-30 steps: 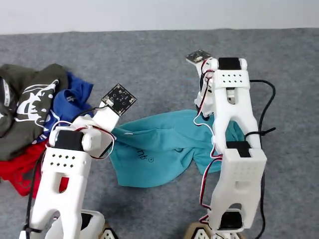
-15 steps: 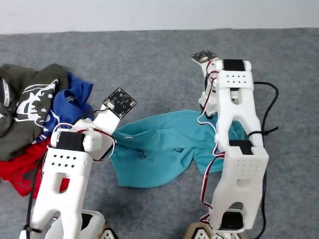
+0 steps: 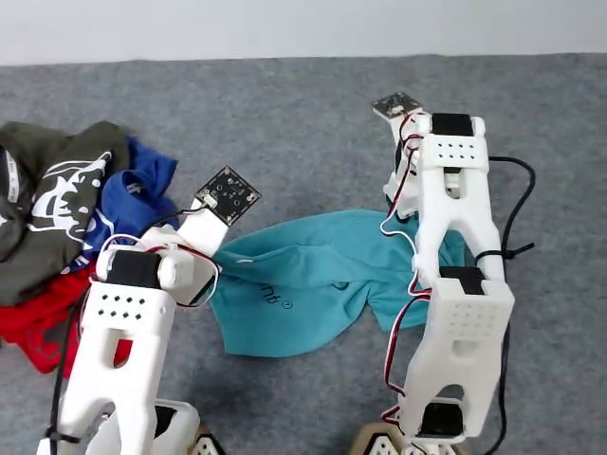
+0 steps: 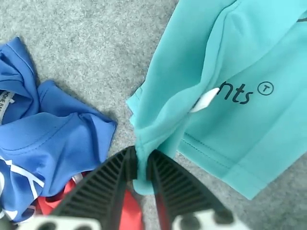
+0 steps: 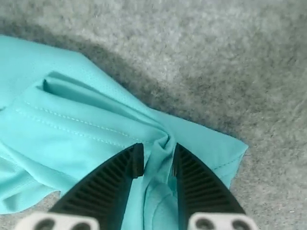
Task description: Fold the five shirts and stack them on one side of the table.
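Observation:
A teal shirt lies crumpled on the grey table between the two arms. My left gripper is shut on the teal shirt's left edge, a fold pinched between its black fingers. My right gripper is closing on a bunched fold of the teal shirt at its right end, near the corner. In the high view the left arm stands at the shirt's left, the right arm over its right end. A pile at the far left holds a dark olive shirt, a blue shirt and a red shirt.
The blue shirt and a bit of red cloth lie close beside my left gripper. Bare grey carpet stretches behind the teal shirt and off to the right.
The right arm has shifted slightly to the right and away. The left arm has hardly moved.

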